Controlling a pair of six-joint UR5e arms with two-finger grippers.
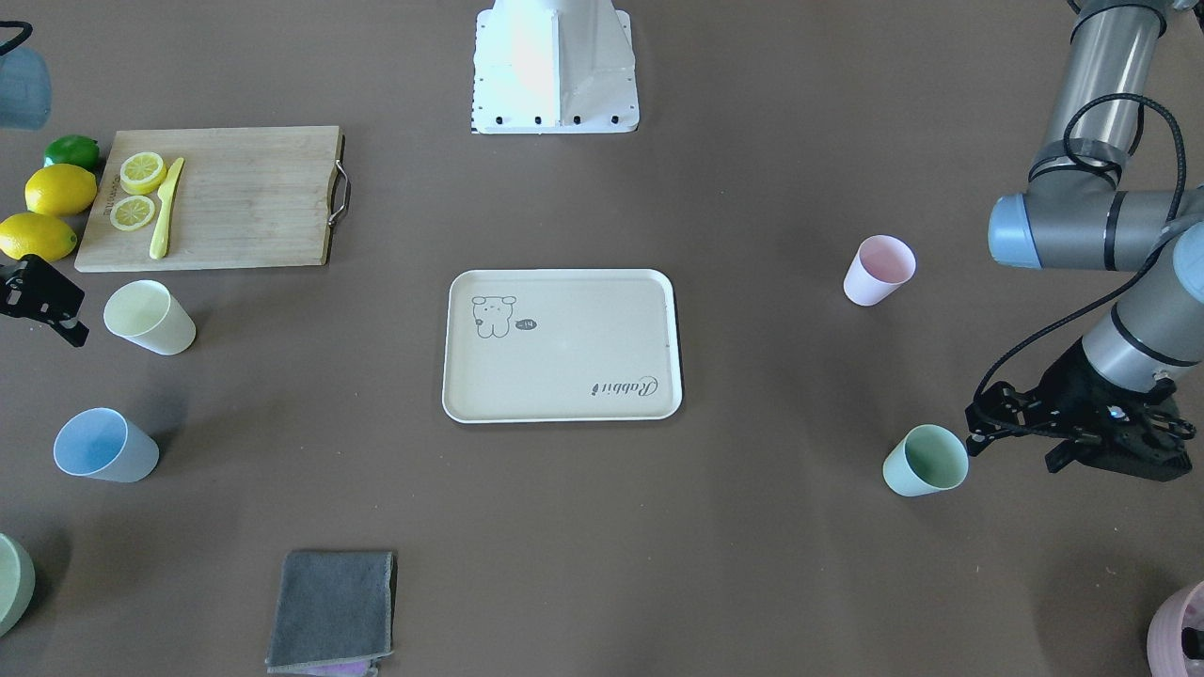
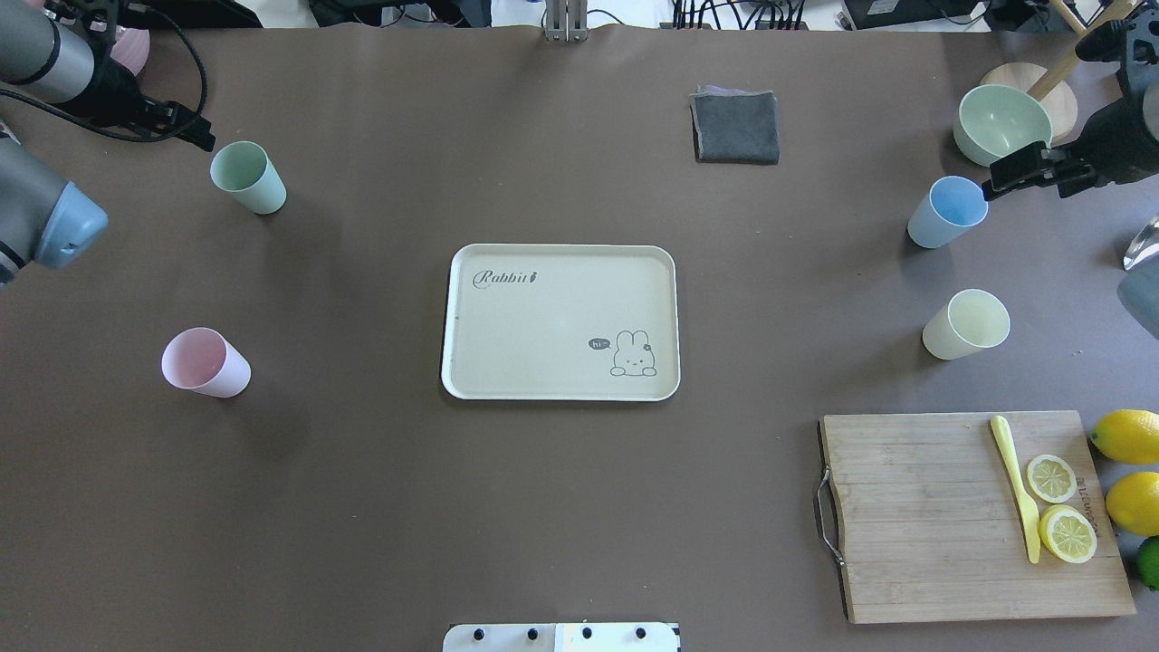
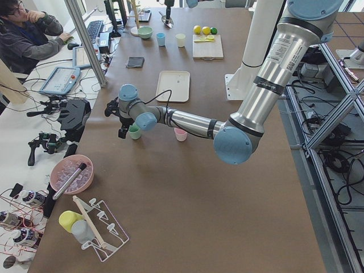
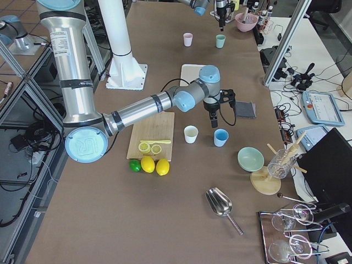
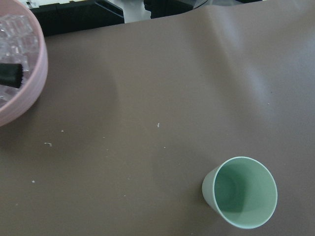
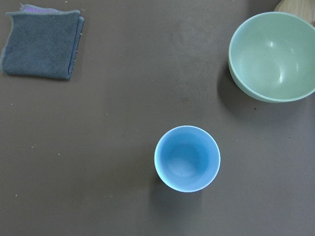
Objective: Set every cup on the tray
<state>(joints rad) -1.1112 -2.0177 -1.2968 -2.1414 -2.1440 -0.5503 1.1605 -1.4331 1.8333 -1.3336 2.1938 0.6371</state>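
The cream tray (image 2: 543,317) with the rabbit drawing lies at the table's middle, nothing on it; it also shows in the front view (image 1: 564,357). Green cup (image 2: 247,177) and pink cup (image 2: 205,362) stand upright on my left side. Blue cup (image 2: 946,211) and pale yellow cup (image 2: 966,324) stand upright on my right. My left gripper (image 2: 118,95) hangs above the table beside the green cup (image 5: 241,191). My right gripper (image 2: 1118,140) hangs above and beside the blue cup (image 6: 187,158). Neither holds anything. My left gripper's fingers show in the front view clearly.
A wooden cutting board (image 2: 914,516) with a yellow knife, lemon slices and lemons beside it lies front right. A green bowl (image 2: 1000,122) and grey cloth (image 2: 735,127) sit at the far edge. A pink bowl of ice (image 5: 10,64) is near the left gripper.
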